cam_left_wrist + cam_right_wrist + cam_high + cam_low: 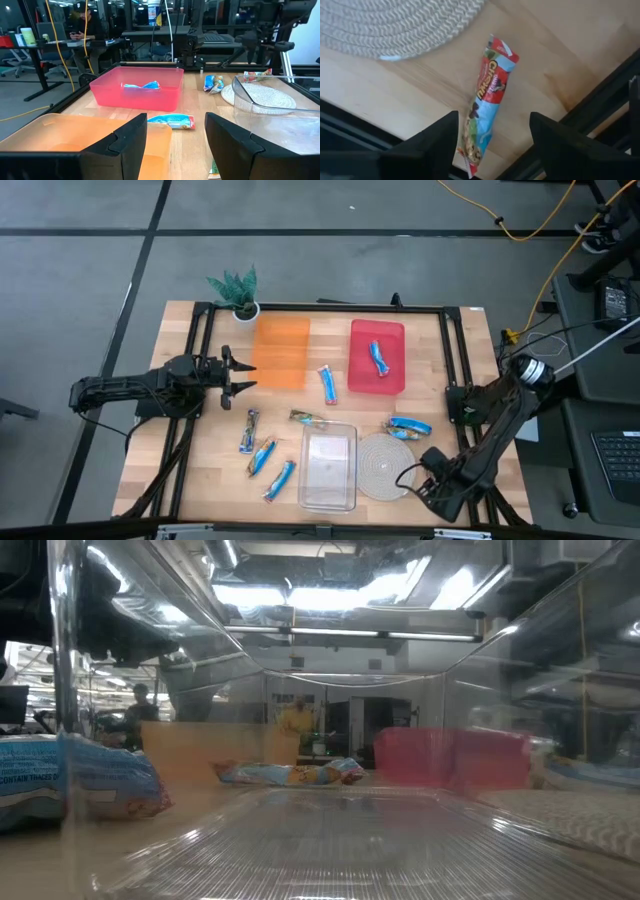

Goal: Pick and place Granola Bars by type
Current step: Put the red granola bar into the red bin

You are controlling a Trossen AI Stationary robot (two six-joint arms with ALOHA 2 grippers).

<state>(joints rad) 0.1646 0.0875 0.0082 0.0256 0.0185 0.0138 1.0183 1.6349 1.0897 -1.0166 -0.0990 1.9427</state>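
Several granola bars lie flat on the wooden table. One blue bar (378,358) is in the red tray (396,330). Others lie between the trays (327,385), left of the clear tray (248,430) (262,455) (280,478), at its far edge (308,418), and beyond the mat (408,425). My right gripper (428,485) (492,131) is open over a red-and-blue bar (487,95) beside the woven mat (395,25), with a finger on either side and apart from it. My left gripper (240,375) (175,135) is open above the orange tray (60,135).
The clear tray (328,468) sits near the table's near edge, with the round mat (385,465) to its right. The orange tray (280,352) and red tray stand side by side toward the far edge. A small potted plant (238,292) is at the far left corner. A black frame rail (600,115) runs close to my right gripper.
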